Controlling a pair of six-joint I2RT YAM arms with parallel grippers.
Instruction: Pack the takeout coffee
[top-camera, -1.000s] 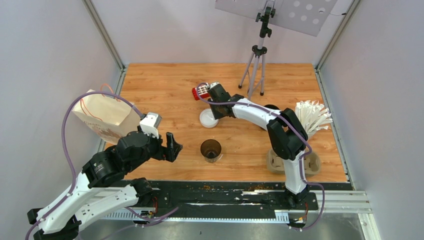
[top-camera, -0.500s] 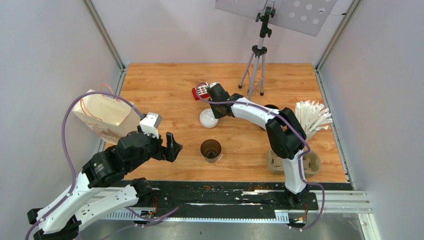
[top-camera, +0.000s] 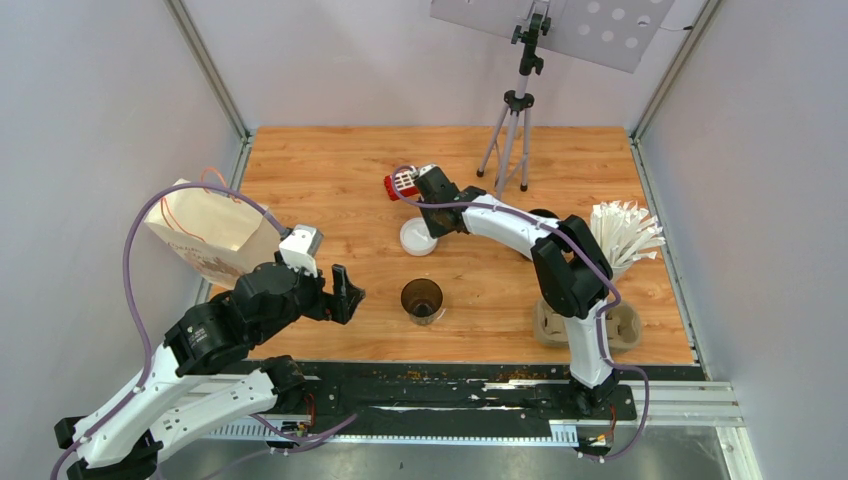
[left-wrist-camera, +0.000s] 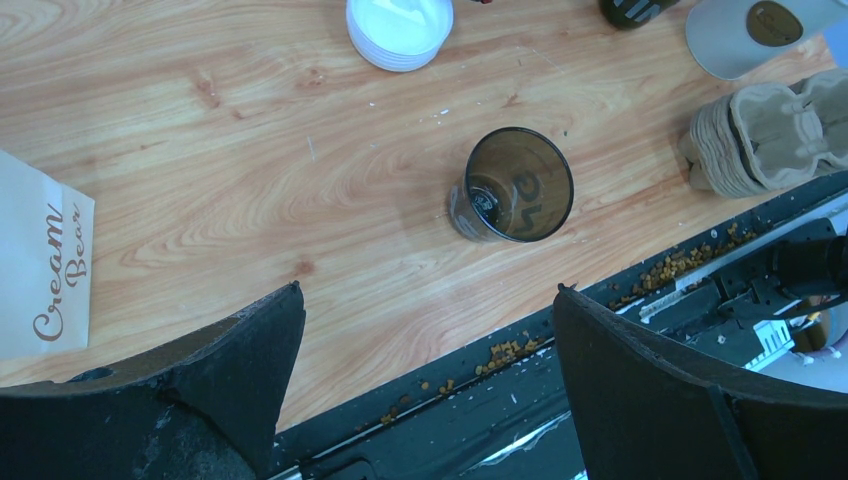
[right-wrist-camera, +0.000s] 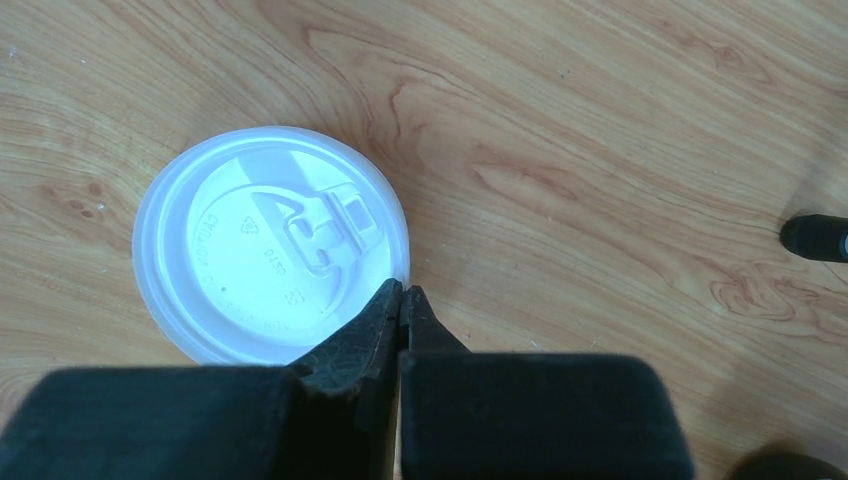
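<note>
In the top view's centre left, the left gripper (left-wrist-camera: 427, 300) gapes wide, holding nothing. Right of it, a lidless black cup (top-camera: 422, 299) stands upright mid-table. Above it lies a white lid (top-camera: 417, 237), the right gripper (right-wrist-camera: 401, 297) closed tight, tips at its rim

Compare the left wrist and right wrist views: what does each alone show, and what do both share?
Only the left wrist view: the lidless dark cup, the cardboard tray, a paper bag's corner and the open left end effector. Only the right wrist view: the shut right end effector at the rim of the white lid, and its raised sip tab. Both: the white lid on the wooden table.
</note>
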